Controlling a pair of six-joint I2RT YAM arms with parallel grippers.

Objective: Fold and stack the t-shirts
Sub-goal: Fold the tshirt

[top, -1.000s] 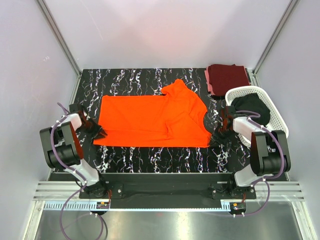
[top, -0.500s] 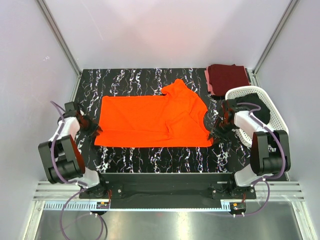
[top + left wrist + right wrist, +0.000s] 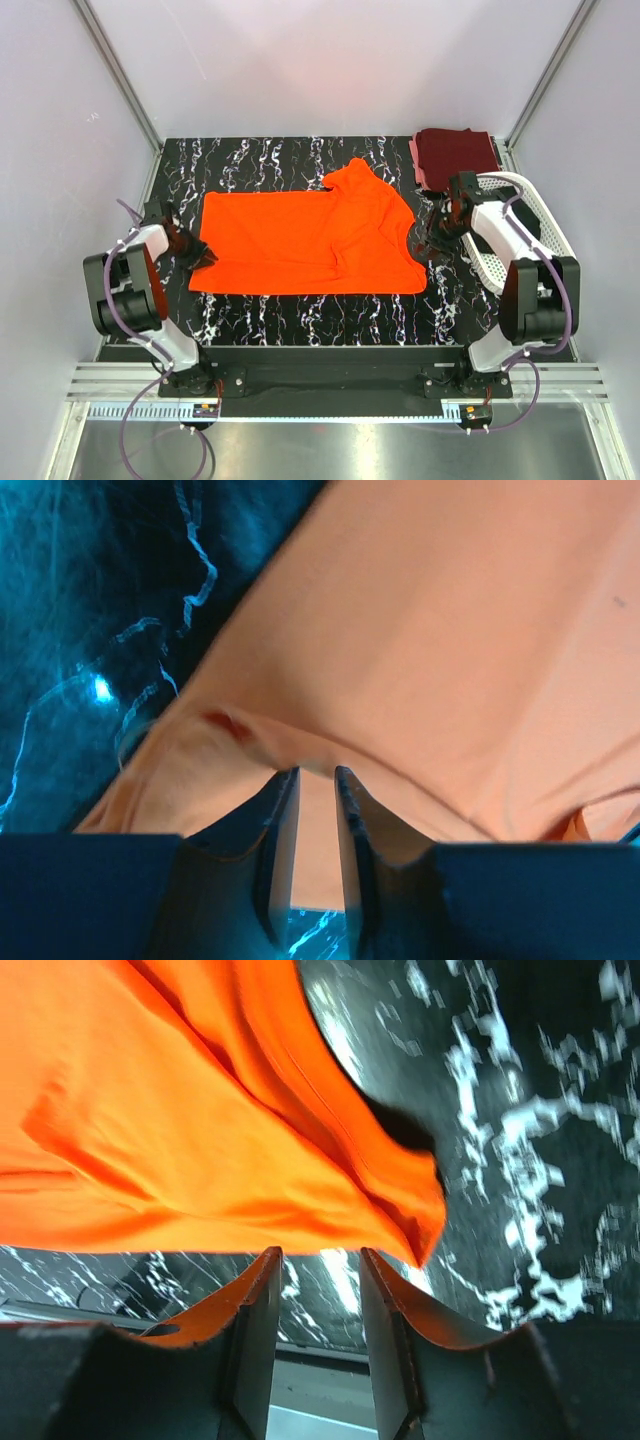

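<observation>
Two wrist views alone show left hand (image 3: pixel 316 773), right hand (image 3: pixel 320 1253) parted at orange t-shirt (image 3: pixel 300 240).

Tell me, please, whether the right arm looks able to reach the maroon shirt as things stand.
Probably yes: the open right claw sits close to the maroon shirt, with nothing standing between them.

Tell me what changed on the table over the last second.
The right gripper moved from the orange shirt's near right corner toward the far side along its right edge; it stands open, holding nothing. The left gripper stayed at the left edge; the maroon shirt is unmoved.
</observation>
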